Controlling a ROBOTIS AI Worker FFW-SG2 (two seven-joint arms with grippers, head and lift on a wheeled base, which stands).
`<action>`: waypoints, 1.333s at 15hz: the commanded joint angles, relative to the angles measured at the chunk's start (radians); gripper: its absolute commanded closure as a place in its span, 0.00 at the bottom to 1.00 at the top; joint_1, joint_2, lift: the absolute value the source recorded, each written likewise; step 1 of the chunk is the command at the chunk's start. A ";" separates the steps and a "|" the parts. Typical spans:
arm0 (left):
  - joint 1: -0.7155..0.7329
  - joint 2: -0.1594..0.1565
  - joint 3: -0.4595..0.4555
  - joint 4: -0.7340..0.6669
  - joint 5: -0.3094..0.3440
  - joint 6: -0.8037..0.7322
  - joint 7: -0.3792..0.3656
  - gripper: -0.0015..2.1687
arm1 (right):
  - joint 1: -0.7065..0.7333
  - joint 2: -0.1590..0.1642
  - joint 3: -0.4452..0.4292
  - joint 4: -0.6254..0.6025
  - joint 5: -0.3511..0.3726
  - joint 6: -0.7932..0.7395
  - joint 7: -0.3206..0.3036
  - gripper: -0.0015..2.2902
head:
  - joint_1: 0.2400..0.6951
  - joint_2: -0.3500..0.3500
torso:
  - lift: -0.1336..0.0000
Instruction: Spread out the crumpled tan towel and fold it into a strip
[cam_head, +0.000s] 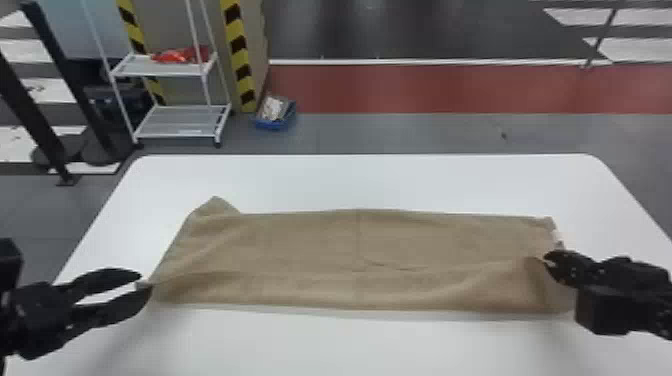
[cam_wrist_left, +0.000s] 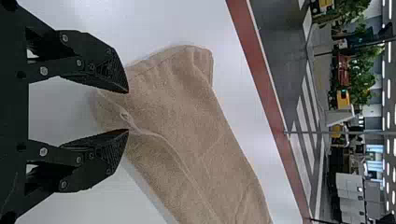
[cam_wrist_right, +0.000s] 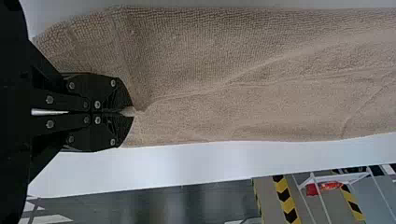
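Right now, the towel lies on the white table in a long, flat shape that goes from side to side. It looks spread out and partly folded, so I think the job is well past the crumpled stage and in the folding part. The right gripper is shut on a bit of the cloth at the right end, and a small crease runs out from that pinch. The left gripper is open, with its two fingers apart at the near left corner, and some cloth shows in the gap (I can't tell if the fingers touch it). The far left corner pokes out past the long far edge, so that end is not neat. The next move, I'd say, is for the left gripper to close on its bit of cloth. Then both ends could go up together and fold over to the far side, to make a thinner strip. The two sides should move at the same speed, or the fold may come out crooked. That poking corner may need a small tug or a tuck too.
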 joint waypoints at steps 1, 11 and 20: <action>-0.001 0.001 0.009 -0.004 0.003 -0.016 -0.012 0.50 | 0.000 0.001 -0.002 0.004 0.001 0.000 0.000 0.77 | 1.00 0.54 | 0.07; 0.001 -0.006 0.006 0.003 0.009 -0.046 -0.032 0.83 | 0.039 0.020 -0.065 0.009 -0.132 0.015 0.006 0.13 | 1.00 0.51 | 0.07; 0.001 -0.008 0.003 0.007 0.009 -0.071 -0.035 0.83 | 0.034 0.084 -0.176 0.026 -0.479 0.252 0.040 0.13 | 1.00 0.45 | 0.07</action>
